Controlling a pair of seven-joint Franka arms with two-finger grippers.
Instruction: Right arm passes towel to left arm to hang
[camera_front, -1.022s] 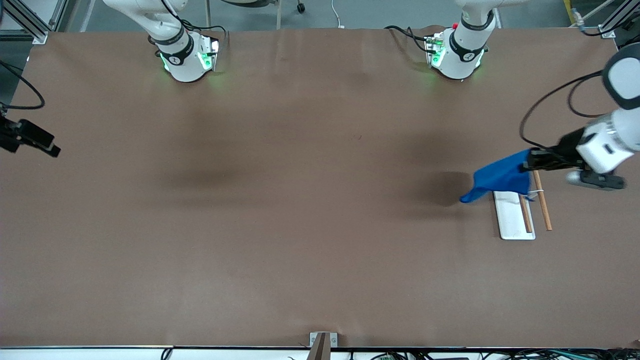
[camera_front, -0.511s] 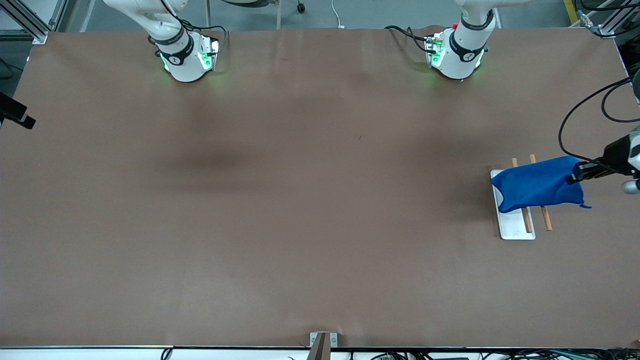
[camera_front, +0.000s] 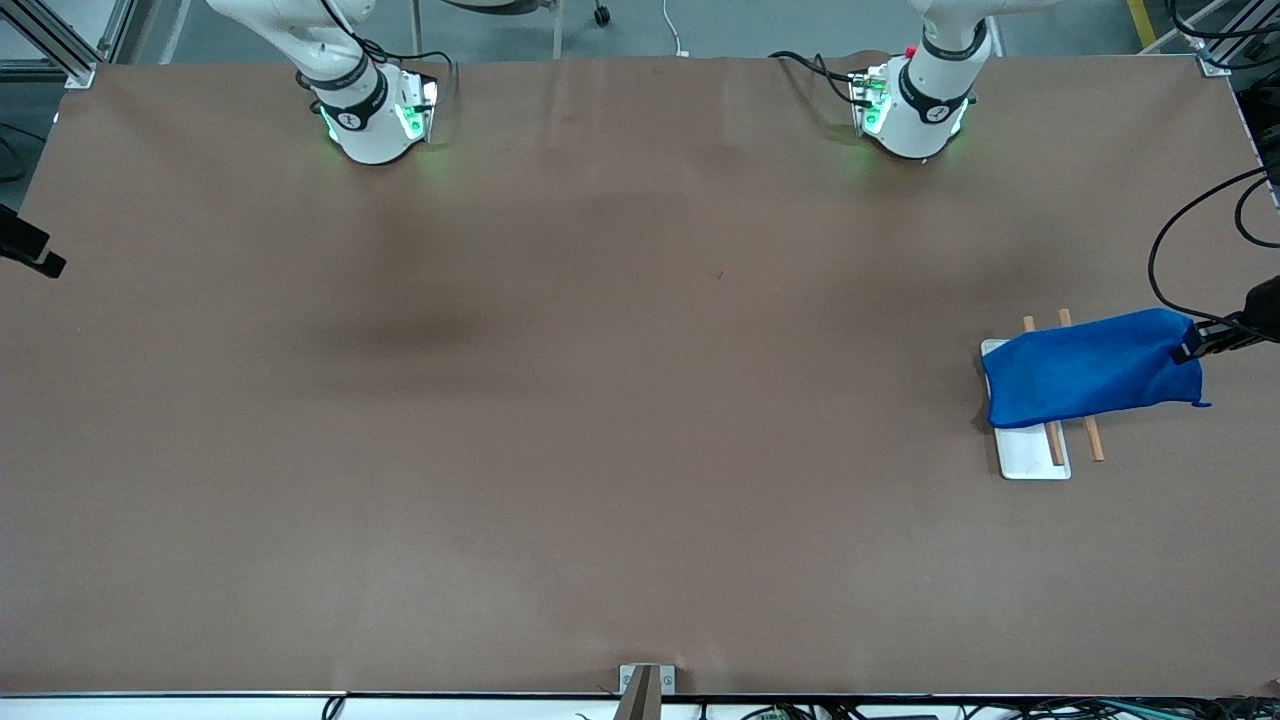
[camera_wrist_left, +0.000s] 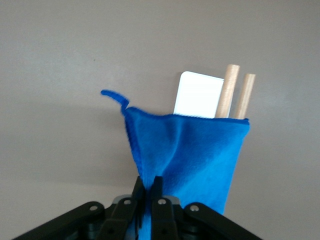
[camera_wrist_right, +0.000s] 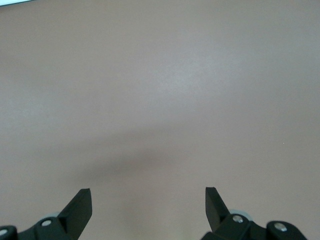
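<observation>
Front view: left gripper (camera_front: 1192, 346) (clenched on bright blue microfibre towel (camera_front: 1090, 368)) has dragged it across the wooden rods (camera_front: 1091, 437), apparently draped; right gripper (camera_wrist_right: 148, 200) waits, released.

White arms (camera_front: 350, 100), black bands, green-lit bases.

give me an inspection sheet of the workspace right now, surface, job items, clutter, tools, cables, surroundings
Surface: brown table, faint shadows.
Job's things: towel draped over two wooden rails of a rack with a white base, toward the left arm's end.
Clutter: nothing seen.
Tools: left tool shut on a towel edge; right tool open over bare table, waiting.
Cables: black cable looping to the left arm; cables at both bases.
Surroundings: aluminium frame posts, grey floor.
</observation>
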